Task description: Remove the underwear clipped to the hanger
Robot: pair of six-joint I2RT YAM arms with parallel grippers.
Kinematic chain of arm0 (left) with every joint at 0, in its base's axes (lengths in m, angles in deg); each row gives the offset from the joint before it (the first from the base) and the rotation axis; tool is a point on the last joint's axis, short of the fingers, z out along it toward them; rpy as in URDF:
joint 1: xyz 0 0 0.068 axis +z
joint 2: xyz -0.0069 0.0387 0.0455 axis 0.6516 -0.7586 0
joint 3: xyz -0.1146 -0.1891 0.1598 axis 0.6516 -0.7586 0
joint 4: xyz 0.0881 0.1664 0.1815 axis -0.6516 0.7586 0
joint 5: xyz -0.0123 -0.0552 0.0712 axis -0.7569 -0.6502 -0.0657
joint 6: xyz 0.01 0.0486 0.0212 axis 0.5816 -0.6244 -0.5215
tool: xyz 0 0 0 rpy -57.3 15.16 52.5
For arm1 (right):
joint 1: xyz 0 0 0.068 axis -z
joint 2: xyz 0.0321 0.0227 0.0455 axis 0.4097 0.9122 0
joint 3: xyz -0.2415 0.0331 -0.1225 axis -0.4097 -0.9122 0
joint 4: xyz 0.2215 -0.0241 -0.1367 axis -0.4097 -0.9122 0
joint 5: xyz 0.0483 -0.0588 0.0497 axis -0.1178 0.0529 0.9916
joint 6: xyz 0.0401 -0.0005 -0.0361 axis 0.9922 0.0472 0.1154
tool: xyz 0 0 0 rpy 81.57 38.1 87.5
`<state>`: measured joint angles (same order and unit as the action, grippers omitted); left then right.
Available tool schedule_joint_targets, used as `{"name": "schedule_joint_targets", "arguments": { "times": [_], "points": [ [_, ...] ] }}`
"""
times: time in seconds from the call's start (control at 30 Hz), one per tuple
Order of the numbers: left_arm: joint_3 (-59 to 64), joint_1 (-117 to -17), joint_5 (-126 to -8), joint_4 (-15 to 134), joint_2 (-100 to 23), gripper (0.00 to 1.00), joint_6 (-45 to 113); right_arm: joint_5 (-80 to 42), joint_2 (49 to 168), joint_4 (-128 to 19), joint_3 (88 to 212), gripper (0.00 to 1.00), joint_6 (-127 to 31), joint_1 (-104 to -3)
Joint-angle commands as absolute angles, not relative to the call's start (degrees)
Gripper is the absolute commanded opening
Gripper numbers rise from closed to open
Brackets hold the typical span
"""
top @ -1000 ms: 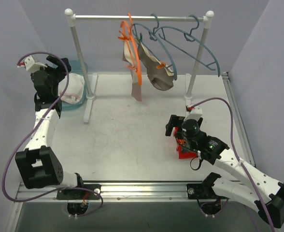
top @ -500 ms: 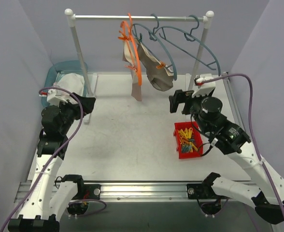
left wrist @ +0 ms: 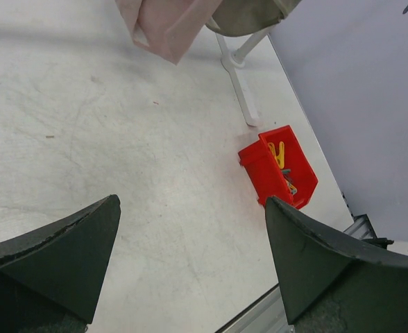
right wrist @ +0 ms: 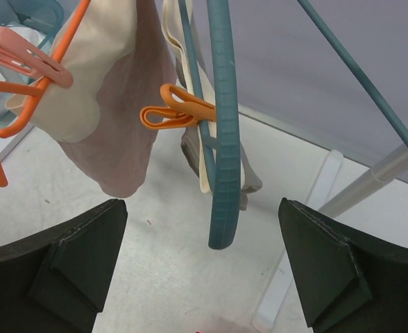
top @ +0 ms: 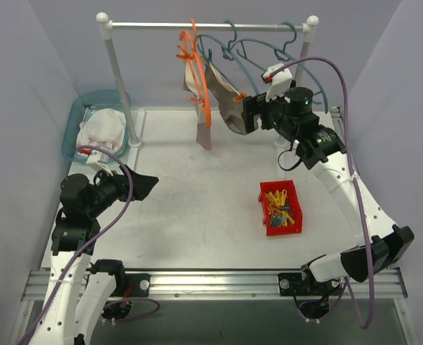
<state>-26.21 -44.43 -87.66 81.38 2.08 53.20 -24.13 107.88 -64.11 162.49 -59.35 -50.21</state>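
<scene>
The pale surface [top: 197,208] carried a white clothes rack [top: 204,26] along its far side. The right arm stretched up and back from its base, elbow high, with its gripper [top: 249,115] level with the hanging clothes; its fingers [right wrist: 72,257] stood wide apart and held nothing, just short of a teal hanger [right wrist: 223,104]. The left arm was folded low over the near left of the surface. Its gripper [top: 143,185] pointed toward the middle, fingers [left wrist: 58,257] spread wide and empty.

Taupe-beige underwear [top: 234,111] hung on the teal hanger, pinned by an orange clip [right wrist: 180,111]. Dusty pink underwear [top: 203,133] hung beside it from an orange hanger [top: 206,86]. White underwear [top: 102,129] lay in a blue basket [top: 78,118] at far left. A red bin [left wrist: 259,166] of clips sat on the surface's right.
</scene>
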Motion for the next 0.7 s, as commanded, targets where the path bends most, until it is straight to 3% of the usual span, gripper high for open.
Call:
{"name": "schedule_joint_targets", "arguments": {
  "times": [0.0, 0.1, 0.2, 0.23, 0.33, 0.4, 0.5, 0.67],
  "points": [
    [-27.13, -44.62, -91.19, 83.23, 4.29, 0.94, 51.44, -14.95, 110.52, -63.67, 166.87, 0.95, -61.54, -48.54],
    [-27.49, -44.62, -91.45, 83.93, 4.65, 0.94, 50.91, -9.68, 113.16, -64.20, 167.84, 0.83, -61.45, -47.57],
    [-27.05, -44.62, -91.54, 85.07, 4.73, 0.94, 50.30, -7.82, 115.88, -65.16, 169.95, 0.63, -61.37, -47.39],
    [-26.87, -44.62, -91.54, 85.42, 4.65, 0.94, 50.30, -7.82, 116.42, -65.51, 171.34, 0.45, -61.28, -47.30],
    [-26.34, -44.62, -91.63, 86.04, 5.00, 0.94, 50.03, -9.31, 118.09, -66.31, 172.94, 0.18, -61.28, -47.13],
    [-26.34, -44.62, -91.45, 86.48, 5.35, 0.94, 49.95, -9.49, 118.62, -66.40, 173.99, 0.16, -61.19, -47.22],
    [-26.43, -44.62, -91.45, 86.48, 5.26, 0.94, 49.95, -11.07, 118.97, -66.22, 175.31, 0.02, -61.10, -47.04],
    [-26.34, -44.70, -91.45, 86.66, 4.91, 0.94, 49.86, -13.87, 116.87, -63.07, 175.32, 0.00, -59.18, -46.78]
  ]
}}
